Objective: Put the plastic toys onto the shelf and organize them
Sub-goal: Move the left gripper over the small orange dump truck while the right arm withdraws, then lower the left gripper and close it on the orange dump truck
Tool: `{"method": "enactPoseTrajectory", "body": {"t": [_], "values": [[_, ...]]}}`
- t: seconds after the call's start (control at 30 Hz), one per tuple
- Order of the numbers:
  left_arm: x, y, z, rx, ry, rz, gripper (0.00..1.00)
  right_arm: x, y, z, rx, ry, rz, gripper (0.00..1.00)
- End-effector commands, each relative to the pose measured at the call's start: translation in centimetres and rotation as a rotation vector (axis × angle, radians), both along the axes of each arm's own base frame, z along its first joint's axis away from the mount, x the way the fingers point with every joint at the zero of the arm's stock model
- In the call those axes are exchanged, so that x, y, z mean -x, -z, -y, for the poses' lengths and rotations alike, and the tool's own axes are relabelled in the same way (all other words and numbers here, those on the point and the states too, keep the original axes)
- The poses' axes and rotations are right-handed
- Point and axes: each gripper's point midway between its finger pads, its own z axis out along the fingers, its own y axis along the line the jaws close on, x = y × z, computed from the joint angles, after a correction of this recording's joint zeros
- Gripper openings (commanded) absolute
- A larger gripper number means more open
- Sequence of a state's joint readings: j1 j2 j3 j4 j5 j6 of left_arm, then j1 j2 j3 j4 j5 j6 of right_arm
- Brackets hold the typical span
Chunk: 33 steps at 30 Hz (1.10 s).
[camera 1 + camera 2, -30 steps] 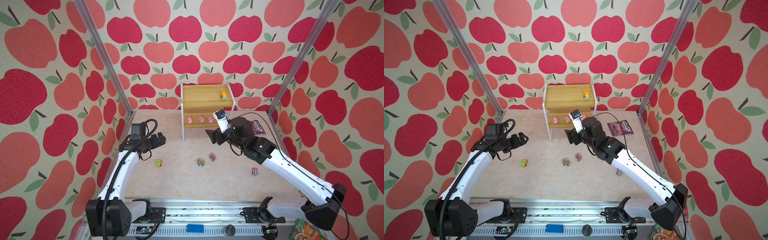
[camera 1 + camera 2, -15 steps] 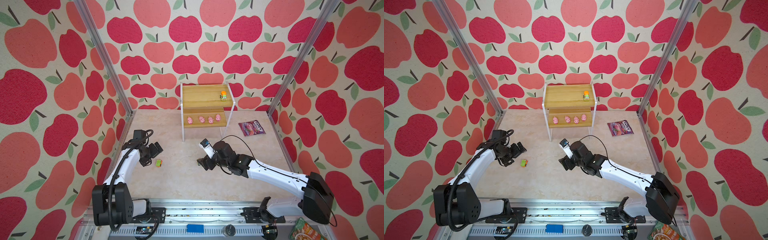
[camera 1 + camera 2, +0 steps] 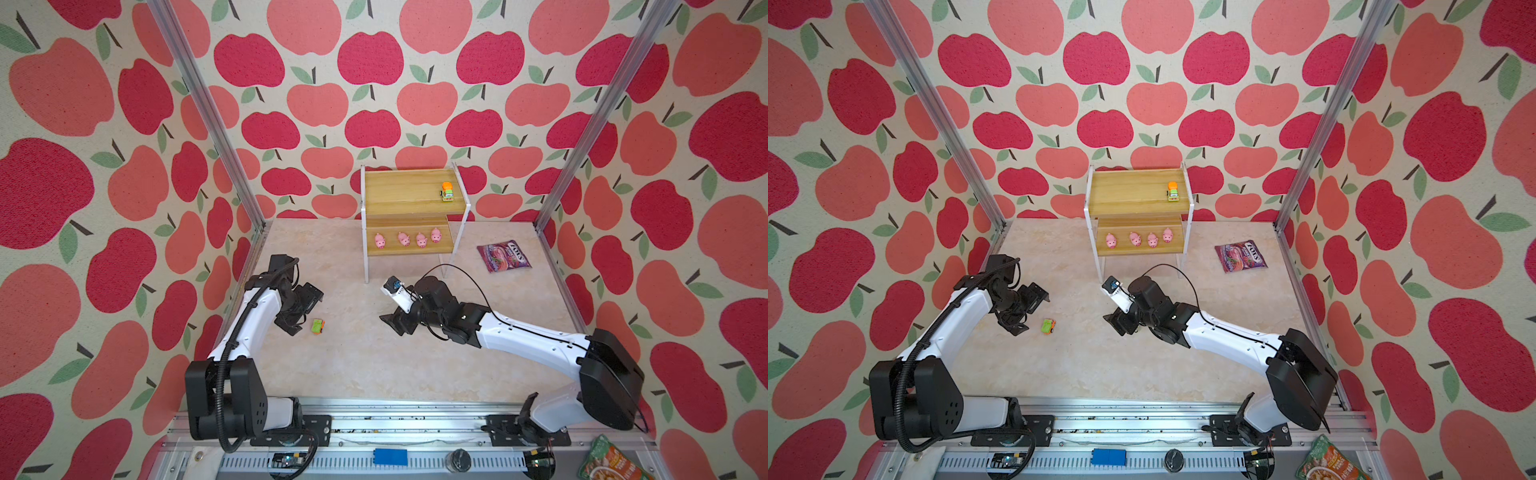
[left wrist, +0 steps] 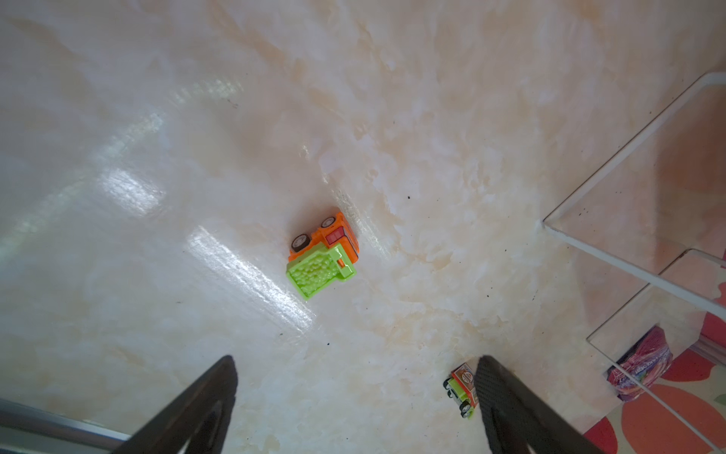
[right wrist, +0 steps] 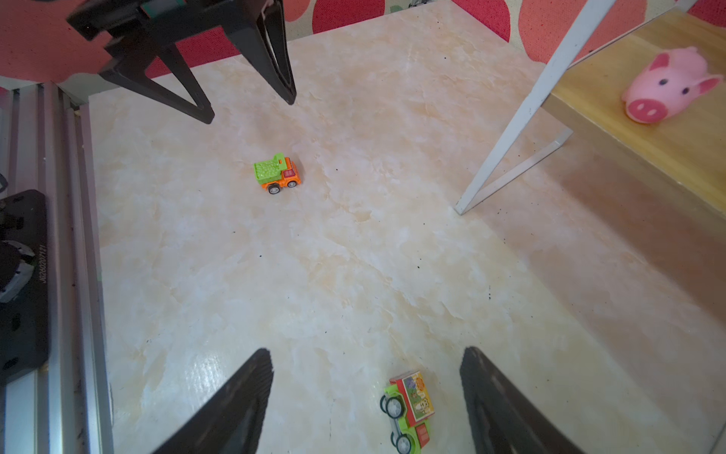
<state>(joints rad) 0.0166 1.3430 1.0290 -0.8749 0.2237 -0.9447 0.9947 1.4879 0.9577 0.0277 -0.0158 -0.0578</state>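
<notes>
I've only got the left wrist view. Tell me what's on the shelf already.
Observer: Four pink pigs stand in a row on the shelf's lower board.
Operator: Now the top board.
Observer: One orange and green car sits near its right end.
Operator: Report the right gripper.
Observer: The right gripper is open, well above the table, with a green and red car lying below its fingers, clear of both.
</notes>
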Motion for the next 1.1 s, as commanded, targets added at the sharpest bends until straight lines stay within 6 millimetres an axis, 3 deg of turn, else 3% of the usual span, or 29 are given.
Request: {"method": "enactPoseTrajectory", "body": {"t": [0.0, 0.2, 0.43, 0.8, 1.07], "values": [[0.9, -0.2, -1.4, -0.074, -0.177, -0.020, 0.96, -0.6, 1.2, 0.2, 0.015, 0.015, 0.028, 0.78], [2.4, 0.9, -1.4, -0.093, -0.311, -0.121, 0.99, 0.9, 1.1, 0.2, 0.005, -0.016, 0.007, 0.77], [1.3, 2.8, -0.2, -0.052, -0.320, -0.127, 0.97, 2.5, 1.9, 0.6, 0.015, -0.043, -0.025, 0.76], [-0.2, 7.0, 0.7, -0.015, -0.282, -0.164, 0.92, 3.0, 2.0, 1.2, 0.027, -0.043, -0.047, 0.75], [0.6, 9.5, 1.0, -0.003, -0.268, -0.192, 0.85, 3.0, 1.9, 1.2, 0.032, -0.035, -0.056, 0.74]]}}
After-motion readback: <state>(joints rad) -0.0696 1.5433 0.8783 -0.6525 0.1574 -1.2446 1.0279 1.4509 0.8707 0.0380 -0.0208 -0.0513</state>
